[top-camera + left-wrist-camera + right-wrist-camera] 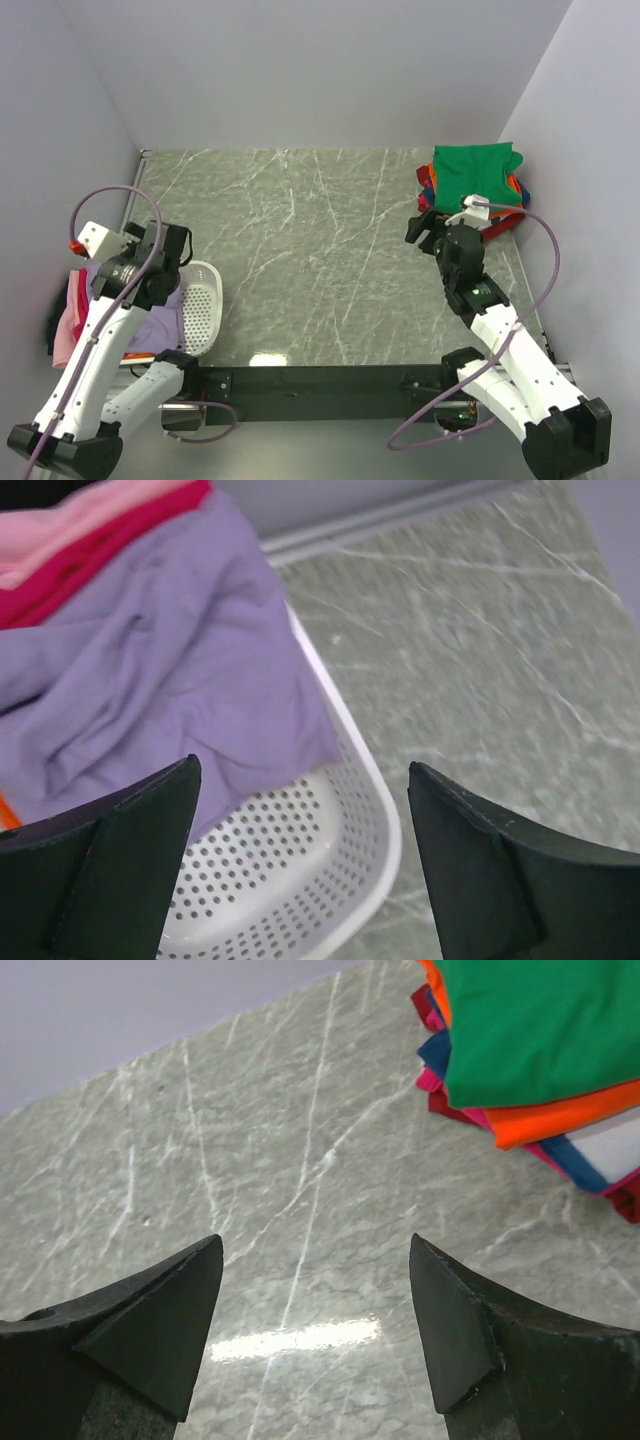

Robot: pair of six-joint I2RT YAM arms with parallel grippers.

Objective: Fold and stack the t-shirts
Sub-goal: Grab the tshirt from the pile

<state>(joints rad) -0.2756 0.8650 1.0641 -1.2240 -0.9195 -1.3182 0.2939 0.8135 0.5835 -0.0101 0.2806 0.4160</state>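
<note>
Left pincer (302,780) gapes empty over the basket (300,880) — the crumpled purple shirt (170,670) spills across its rim, just ahead-left. Right pincer (315,1250), likewise open, hovers above the bench (200,1160) — the folded stack (560,1125) lies ahead-right, green shirt (540,1040) topmost.

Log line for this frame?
left gripper: open, empty, above lavender shirt in basket | right gripper: open, empty, beside folded stack, green shirt on top

Green t-shirt (477,168) atop stack (517,190), lavender t-shirt (160,318) in basket (205,298)
</note>
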